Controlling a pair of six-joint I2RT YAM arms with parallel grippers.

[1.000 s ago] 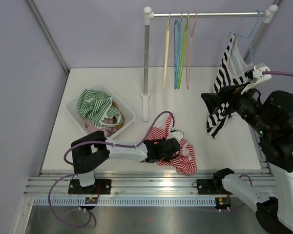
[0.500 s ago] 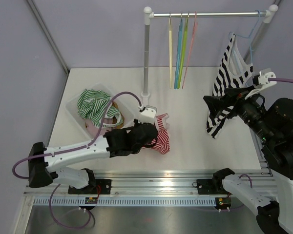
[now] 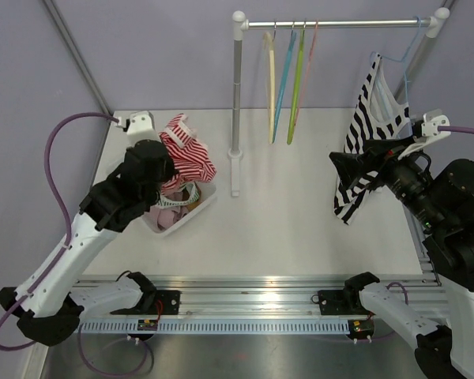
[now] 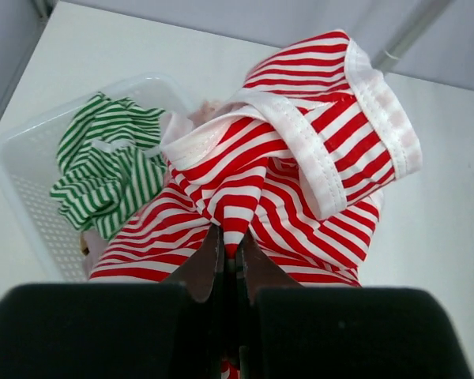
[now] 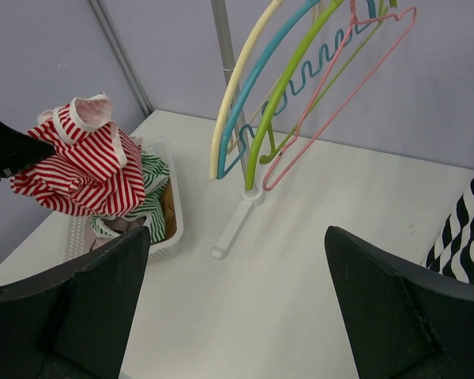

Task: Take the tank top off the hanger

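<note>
A black-and-white striped tank top hangs on a light blue hanger at the right end of the rail; its edge shows in the right wrist view. My right gripper stands open just left of it, with nothing between its fingers. My left gripper is shut on a red-and-white striped top, held bunched above the white basket. The left wrist view shows the jaws pinching a fold of that top.
The basket holds a green-and-white striped garment and other clothes. Several empty coloured hangers hang mid-rail. The rail's post and foot stand on the table right of the basket.
My left arm lifted the red-striped top off the table's front middle and swung it left and back to above the basket. The empty hangers are swinging. My right arm barely moved.
</note>
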